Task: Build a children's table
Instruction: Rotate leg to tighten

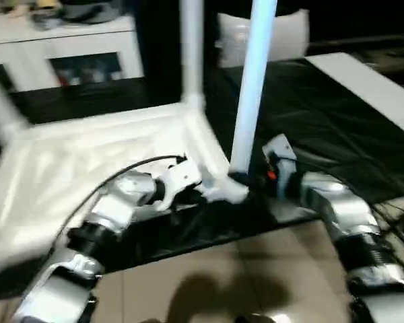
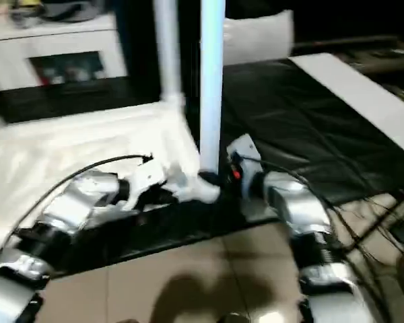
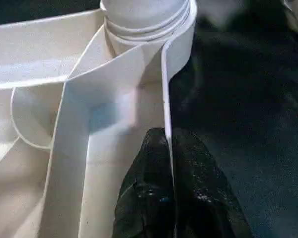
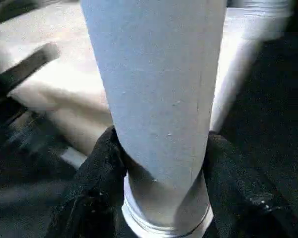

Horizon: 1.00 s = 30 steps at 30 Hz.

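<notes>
Over on the left, the upturned table top (image 1: 101, 161) lies ribbed side up on a black mat (image 1: 323, 121), with fitted legs standing at its far-left corner (image 1: 0, 108) and far-right corner (image 1: 192, 47). The left hand (image 3: 166, 148) has its two black fingers pressed together on the thin side wall of the top, pinching it just beside the near-right corner socket (image 3: 144, 20) and steadying the whole piece.

Moving right, the loose leg (image 1: 252, 87) stands nearly upright, its lower end at that near corner. The right hand (image 4: 161, 163) is closed around the leg low down, one finger on either side of the tube, just above its stepped end ring.

To do this well, I'd say keep the leg dead vertical, line the ringed end squarely over the socket mouth, then press straight down while the left hand holds the rim from sliding. Any tilt and it would likely jam or skid off the lip.

The mat covers part of a tan tiled floor (image 1: 209, 282). Behind stands a white cabinet (image 1: 60, 54), with a white cushion (image 1: 283, 33) beyond the mat, and a pale board (image 1: 370, 87) lies at far right.
</notes>
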Motion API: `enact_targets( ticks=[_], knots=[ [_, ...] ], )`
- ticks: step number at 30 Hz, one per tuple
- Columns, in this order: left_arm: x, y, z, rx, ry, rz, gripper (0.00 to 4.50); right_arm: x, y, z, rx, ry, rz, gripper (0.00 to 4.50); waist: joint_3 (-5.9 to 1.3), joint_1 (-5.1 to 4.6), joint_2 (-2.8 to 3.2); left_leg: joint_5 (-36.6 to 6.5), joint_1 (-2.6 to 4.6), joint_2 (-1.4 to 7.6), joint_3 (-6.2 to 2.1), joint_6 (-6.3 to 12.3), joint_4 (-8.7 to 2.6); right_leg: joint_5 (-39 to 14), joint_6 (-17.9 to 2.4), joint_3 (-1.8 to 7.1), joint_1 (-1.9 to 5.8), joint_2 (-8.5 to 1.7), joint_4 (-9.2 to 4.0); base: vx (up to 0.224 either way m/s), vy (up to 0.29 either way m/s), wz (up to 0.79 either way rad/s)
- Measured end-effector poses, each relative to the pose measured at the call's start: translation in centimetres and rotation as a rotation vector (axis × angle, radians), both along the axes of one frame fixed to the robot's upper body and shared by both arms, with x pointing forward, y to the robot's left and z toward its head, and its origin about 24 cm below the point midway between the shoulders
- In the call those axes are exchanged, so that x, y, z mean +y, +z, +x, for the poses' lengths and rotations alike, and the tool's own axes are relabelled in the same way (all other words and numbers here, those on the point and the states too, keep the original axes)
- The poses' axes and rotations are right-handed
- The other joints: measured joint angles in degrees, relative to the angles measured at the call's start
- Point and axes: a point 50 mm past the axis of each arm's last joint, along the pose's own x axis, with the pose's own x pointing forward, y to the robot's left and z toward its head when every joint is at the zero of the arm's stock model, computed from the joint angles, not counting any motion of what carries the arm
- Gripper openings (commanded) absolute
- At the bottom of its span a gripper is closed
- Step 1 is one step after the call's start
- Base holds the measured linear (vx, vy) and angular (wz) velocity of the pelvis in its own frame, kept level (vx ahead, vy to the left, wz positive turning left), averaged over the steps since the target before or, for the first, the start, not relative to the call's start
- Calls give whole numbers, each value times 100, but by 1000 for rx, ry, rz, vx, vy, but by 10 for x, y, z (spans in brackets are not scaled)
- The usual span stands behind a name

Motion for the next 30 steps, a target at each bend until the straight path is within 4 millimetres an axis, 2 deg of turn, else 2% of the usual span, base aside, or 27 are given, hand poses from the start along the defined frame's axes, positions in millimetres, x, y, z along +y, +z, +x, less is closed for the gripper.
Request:
enact_targets(
  ticks=[2,5,6,8,9,13,15,16,18,24,30],
  knots=[
    [-8,0,5,1,80,-9,0,7,1,8,3,-99,-10,191,2,-55,-4,0,1,-7,1,1,0,0,0,9,-1,-1,-2,0,0,0],
    [-19,1,10,-13,163,-6,0,16,2,18,-1,-222,-15,191,5,-74,-8,-1,-7,-7,1,2,-1,0,0,6,-10,-1,-3,0,0,0],
    [-20,2,11,-17,170,-9,0,17,2,19,-13,-229,-13,226,5,-68,-10,-3,-10,-7,1,4,-6,0,0,7,-13,-1,-4,0,0,0],
    [-21,2,11,-19,170,-11,0,17,2,19,-24,-226,-10,226,5,-52,-10,-3,-16,-9,1,4,-22,2,-4,9,-20,-1,-3,0,0,0],
    [-20,3,11,-20,167,-10,0,16,3,19,-27,-222,-6,263,4,-40,-11,-3,-15,-10,2,4,-32,5,-8,10,-21,0,-1,0,0,0],
    [-18,4,11,-25,153,-6,0,16,2,16,-37,-204,8,281,3,8,-13,-8,-8,-9,2,5,-47,15,-24,13,-26,3,36,0,0,0],
    [-17,4,11,-33,142,-1,0,15,2,15,-40,-193,19,311,3,34,-13,-7,-8,0,1,4,-59,15,-23,7,-27,11,38,0,0,0],
    [-17,5,11,-40,136,0,0,14,1,14,-45,-184,26,311,3,49,-13,-7,-7,3,0,4,-61,15,-23,4,-27,12,38,0,0,0],
    [-15,5,11,-57,109,3,0,8,0,10,-65,-158,33,349,3,93,-13,-7,-3,7,-1,3,-64,14,-23,1,-37,15,38,0,0,0],
    [-5,5,7,-65,-6,11,0,-23,-2,-9,-96,9,16,385,4,271,-12,-15,-9,4,1,-7,-64,20,-33,7,-40,14,36,0,0,0],
    [10,7,3,-76,-121,43,0,-41,8,-22,-99,210,-27,445,4,358,-12,-15,-9,3,4,-7,-63,19,-30,13,-40,13,35,0,0,0]
  ],
)
